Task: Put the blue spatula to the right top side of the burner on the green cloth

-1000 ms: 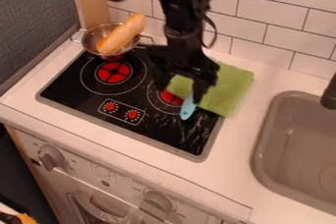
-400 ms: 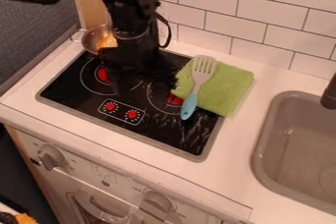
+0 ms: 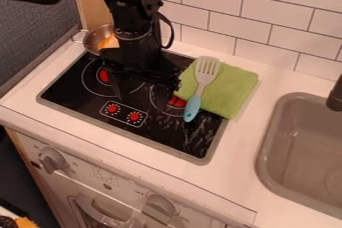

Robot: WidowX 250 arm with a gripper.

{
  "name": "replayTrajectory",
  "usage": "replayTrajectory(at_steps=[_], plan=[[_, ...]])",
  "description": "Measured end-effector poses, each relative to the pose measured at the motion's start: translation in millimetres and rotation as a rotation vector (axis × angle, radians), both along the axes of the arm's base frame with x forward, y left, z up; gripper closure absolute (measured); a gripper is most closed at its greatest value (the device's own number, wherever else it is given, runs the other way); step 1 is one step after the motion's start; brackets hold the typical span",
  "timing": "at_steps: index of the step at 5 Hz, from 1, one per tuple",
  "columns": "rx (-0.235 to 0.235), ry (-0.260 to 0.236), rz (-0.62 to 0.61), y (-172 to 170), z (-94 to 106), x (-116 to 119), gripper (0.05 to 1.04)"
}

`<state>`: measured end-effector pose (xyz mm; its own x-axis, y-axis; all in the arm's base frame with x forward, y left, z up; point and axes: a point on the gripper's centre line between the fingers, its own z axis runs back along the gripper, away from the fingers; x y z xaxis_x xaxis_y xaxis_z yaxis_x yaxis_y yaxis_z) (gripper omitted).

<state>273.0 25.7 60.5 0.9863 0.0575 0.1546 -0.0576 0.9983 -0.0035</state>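
Spatula [image 3: 193,107] lies partly on green cloth [image 3: 232,89], right of the released, open hand [image 3: 143,90].

Gripper [image 3: 142,88] has moved from over the green cloth [image 3: 234,89] across the stove [image 3: 160,134], pan-side. Blue spatula's [image 3: 192,108] slotted head [image 3: 206,70], earlier hidden, now visible on cloth. Bread [image 3: 109,41] in pan [image 3: 95,35] now mostly behind arm [image 3: 130,17].
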Motion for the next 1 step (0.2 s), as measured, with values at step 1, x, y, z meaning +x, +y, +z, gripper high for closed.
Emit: replayTrajectory(at_steps=[1], plan=[[0.0,0.0,0.0,0.0,0.0,0.0,0.083]])
